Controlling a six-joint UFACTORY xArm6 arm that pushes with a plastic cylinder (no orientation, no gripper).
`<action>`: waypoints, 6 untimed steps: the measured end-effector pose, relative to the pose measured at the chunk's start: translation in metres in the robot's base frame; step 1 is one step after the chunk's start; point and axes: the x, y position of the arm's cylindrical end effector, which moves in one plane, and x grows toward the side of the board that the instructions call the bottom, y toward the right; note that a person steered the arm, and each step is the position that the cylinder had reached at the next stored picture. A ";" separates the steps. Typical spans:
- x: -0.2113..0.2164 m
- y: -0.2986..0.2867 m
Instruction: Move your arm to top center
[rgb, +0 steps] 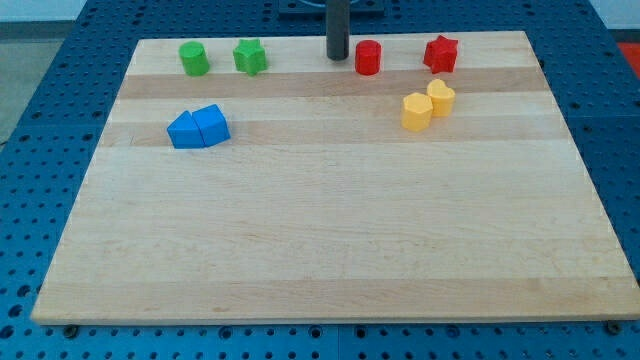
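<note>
Already the tip (337, 57) stands at the top centre of the wooden board (330, 240), so the task looks all but done. The arm carries no pincer, only the bare rod. The risk lies close by: the red cylinder (368, 58) sits just beside the tip on the view's right, and any drift that way would nudge it. The green star (250, 56) lies farther off to the left.
</note>
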 end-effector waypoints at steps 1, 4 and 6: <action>0.020 0.027; 0.019 0.023; 0.009 -0.003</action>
